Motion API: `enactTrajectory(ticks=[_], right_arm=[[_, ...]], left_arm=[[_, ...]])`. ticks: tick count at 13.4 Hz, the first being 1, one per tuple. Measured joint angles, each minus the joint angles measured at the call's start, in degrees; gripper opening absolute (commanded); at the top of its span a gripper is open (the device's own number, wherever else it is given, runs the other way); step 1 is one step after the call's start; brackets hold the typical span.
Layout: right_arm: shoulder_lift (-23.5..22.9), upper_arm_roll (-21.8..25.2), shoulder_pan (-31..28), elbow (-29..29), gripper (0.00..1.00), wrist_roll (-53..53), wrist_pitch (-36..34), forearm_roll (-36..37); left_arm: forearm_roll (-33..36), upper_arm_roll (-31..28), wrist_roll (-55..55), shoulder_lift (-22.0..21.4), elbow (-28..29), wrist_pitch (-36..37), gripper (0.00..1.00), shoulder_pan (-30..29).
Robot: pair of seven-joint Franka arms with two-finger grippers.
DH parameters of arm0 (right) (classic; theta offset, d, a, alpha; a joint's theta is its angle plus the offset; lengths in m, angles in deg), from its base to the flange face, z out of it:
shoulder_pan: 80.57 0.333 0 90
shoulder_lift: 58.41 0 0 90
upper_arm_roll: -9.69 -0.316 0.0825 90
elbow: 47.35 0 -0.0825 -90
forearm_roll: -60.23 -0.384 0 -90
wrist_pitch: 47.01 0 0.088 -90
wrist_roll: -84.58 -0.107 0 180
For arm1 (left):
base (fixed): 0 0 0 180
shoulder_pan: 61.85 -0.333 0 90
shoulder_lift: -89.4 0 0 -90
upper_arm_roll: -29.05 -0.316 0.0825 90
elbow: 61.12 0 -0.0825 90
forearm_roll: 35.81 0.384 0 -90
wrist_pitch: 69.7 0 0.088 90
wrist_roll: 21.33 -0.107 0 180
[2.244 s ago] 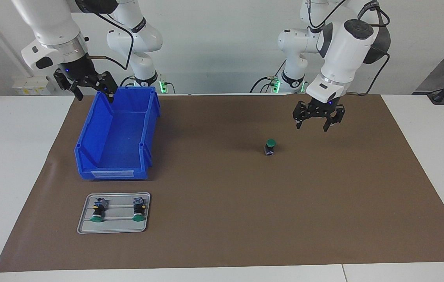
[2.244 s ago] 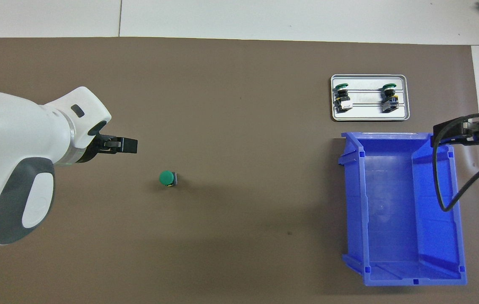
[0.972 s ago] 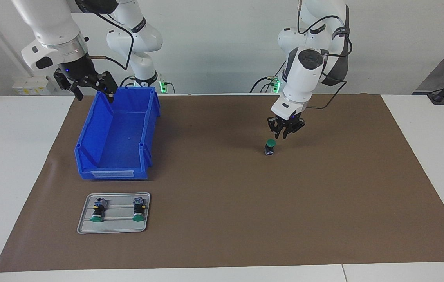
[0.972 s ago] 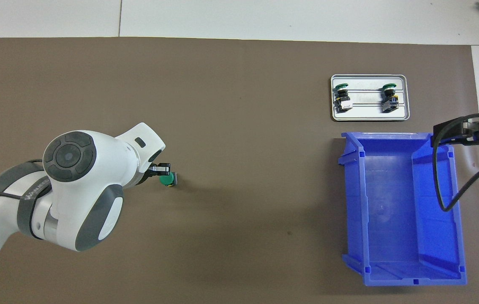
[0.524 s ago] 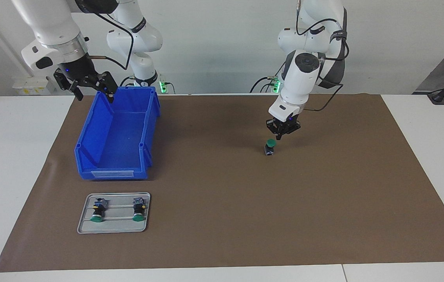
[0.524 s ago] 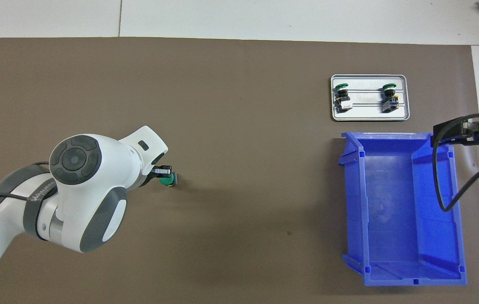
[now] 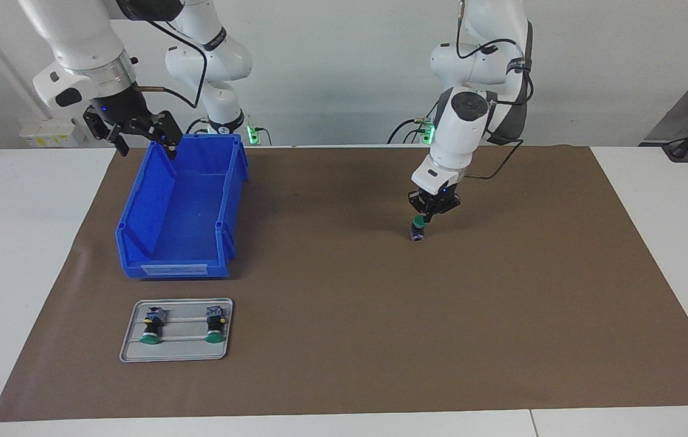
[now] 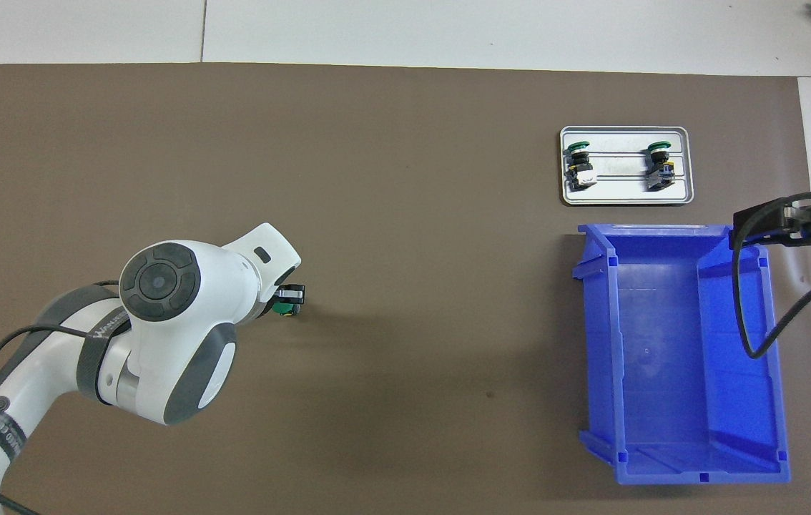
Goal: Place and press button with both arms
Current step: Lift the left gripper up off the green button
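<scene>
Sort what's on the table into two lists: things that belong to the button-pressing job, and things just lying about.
In the job:
- button, upright on the brown mat
- left gripper, shut, down on the button's green cap
- right gripper, open, waiting over the blue bin's rim

Lying about:
- blue bin
- grey tray with two more buttons on their sides

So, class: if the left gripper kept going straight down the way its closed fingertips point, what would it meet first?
The green cap of the upright button. The left gripper, fingertips shut, points down right at that cap; whether it already touches is hard to tell. Under the button lies the brown mat.
</scene>
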Motion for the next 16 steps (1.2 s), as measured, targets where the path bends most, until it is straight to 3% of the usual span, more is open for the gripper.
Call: enactTrajectory(ticks=[16], right_arm=[[0.00, 0.00, 0.00, 0.00, 1.00, 0.00, 0.00, 0.00]], left_arm=[[0.01, -0.03, 0.00, 0.33, 1.69, -2.35, 0.00, 0.69]])
